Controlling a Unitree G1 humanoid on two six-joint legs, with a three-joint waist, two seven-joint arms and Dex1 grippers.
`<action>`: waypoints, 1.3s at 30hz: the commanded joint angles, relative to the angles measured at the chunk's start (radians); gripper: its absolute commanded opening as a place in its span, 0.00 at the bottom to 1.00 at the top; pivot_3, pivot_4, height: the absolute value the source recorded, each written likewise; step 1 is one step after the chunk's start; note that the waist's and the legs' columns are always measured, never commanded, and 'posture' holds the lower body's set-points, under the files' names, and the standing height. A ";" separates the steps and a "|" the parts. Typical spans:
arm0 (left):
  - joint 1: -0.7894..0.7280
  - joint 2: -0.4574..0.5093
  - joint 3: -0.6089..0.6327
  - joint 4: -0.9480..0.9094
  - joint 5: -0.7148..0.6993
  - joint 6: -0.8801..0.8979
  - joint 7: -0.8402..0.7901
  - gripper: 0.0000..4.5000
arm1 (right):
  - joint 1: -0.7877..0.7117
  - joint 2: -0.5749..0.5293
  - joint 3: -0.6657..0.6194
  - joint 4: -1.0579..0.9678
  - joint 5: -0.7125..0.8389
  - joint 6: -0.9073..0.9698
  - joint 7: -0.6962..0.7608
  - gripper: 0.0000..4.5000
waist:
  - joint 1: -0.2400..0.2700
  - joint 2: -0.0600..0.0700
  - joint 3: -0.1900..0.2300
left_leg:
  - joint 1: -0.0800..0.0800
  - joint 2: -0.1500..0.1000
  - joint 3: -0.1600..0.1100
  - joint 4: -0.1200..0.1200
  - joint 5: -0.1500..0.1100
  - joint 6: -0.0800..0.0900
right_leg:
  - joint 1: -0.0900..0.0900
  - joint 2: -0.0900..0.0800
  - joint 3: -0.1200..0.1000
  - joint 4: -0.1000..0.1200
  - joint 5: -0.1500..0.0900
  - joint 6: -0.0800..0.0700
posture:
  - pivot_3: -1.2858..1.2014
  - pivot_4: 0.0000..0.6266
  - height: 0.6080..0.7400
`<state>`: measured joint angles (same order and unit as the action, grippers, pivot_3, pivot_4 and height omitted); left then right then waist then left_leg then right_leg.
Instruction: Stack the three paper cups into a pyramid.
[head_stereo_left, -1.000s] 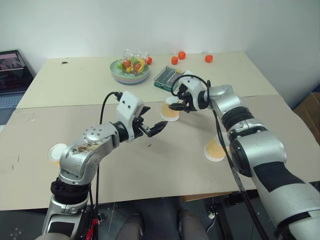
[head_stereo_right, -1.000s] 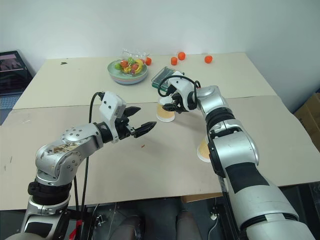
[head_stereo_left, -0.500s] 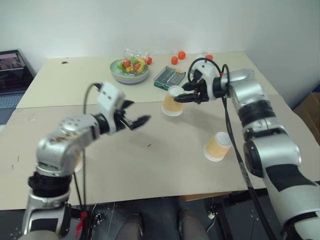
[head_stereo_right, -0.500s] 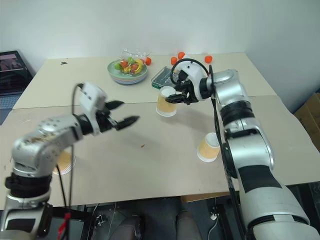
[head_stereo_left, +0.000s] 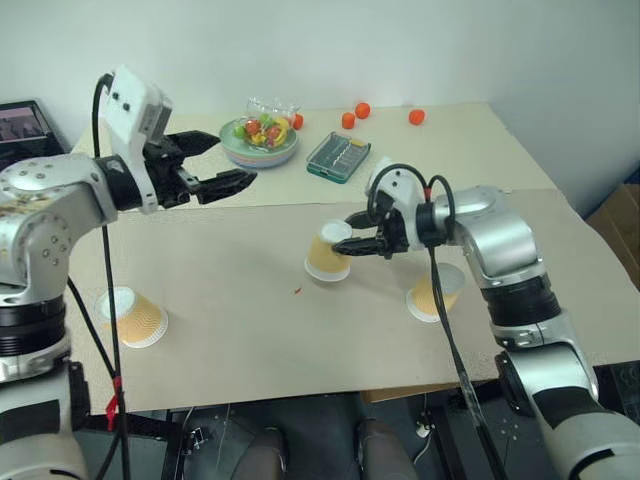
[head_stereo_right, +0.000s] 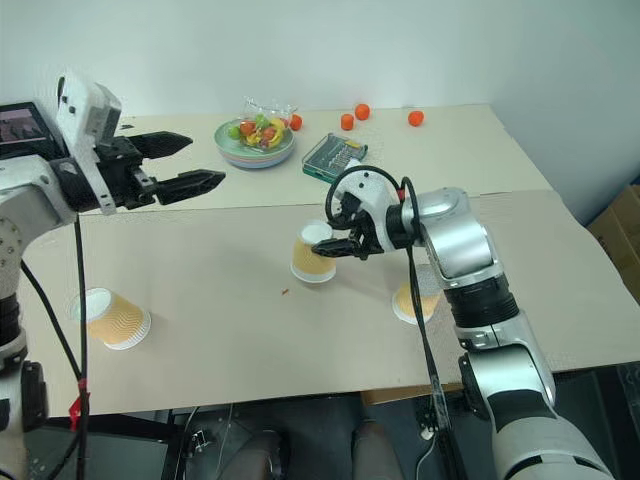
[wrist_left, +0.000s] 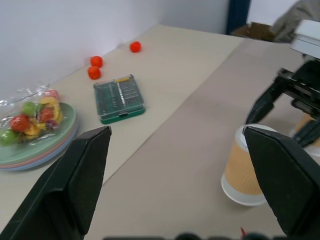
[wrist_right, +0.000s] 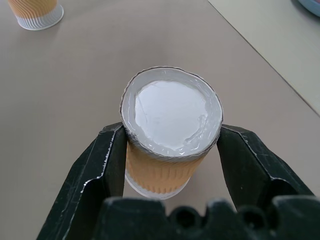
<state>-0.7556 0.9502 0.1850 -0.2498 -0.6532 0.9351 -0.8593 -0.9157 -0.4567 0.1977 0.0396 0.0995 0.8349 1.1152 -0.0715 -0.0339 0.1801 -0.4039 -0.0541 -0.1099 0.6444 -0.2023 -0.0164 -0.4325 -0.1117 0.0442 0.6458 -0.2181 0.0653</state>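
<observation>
Three paper cups with tan sides and white rims are all upside down on the brown table. My right gripper is shut on the middle cup, its fingers clamping the cup just under the white base. I cannot tell whether this cup rests on the table or hangs just above it. A second cup stands partly behind my right forearm. The third cup stands at the near left. My left gripper is open and empty, raised high to the left, well away from every cup.
On the far, lighter table sit a plate of wrapped fruit, a green case and four small orange fruits. A laptop is at the far left. A seam joins the two tables.
My right gripper has carried its cup from near the green case toward me, to the middle of the brown table. My left arm rose and swung left, still open.
</observation>
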 joint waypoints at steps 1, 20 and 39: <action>0.105 0.101 0.033 -0.078 -0.015 -0.049 -0.139 1.00 | -0.013 0.036 0.022 -0.061 0.027 0.003 -0.045 0.56 | -0.003 0.000 0.000 | 0.000 0.000 0.000 0.000 0.000 0.000 | 0.000 0.000 0.000 0.000 0.000 0.000 | 0.52 0.24 1.00; 0.155 0.054 -0.002 -0.120 0.000 -0.144 -0.089 1.00 | -0.020 0.183 0.162 -0.037 0.041 -0.026 -0.172 0.56 | 0.002 0.000 0.000 | 0.000 0.002 0.001 0.000 0.001 -0.002 | -0.003 0.002 0.000 0.002 0.001 -0.003 | 0.52 0.24 1.00; 0.097 0.018 -0.055 -0.142 -0.058 -0.112 -0.110 1.00 | -0.074 0.077 -0.034 -0.156 0.224 0.184 -0.173 0.99 | 0.009 0.000 0.000 | -0.001 0.002 0.000 0.000 0.001 -0.002 | -0.004 0.002 0.000 0.002 0.001 -0.003 | 0.52 0.24 1.00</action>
<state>-0.6413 0.9556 0.1149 -0.3568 -0.6839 0.8173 -0.9495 -0.9492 -0.3449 0.2503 -0.0316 0.2635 0.9680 0.9278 -0.0629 -0.0340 0.1802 -0.4056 -0.0523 -0.1097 0.6443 -0.2013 -0.0179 -0.4362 -0.1100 0.0437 0.6474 -0.2171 0.0619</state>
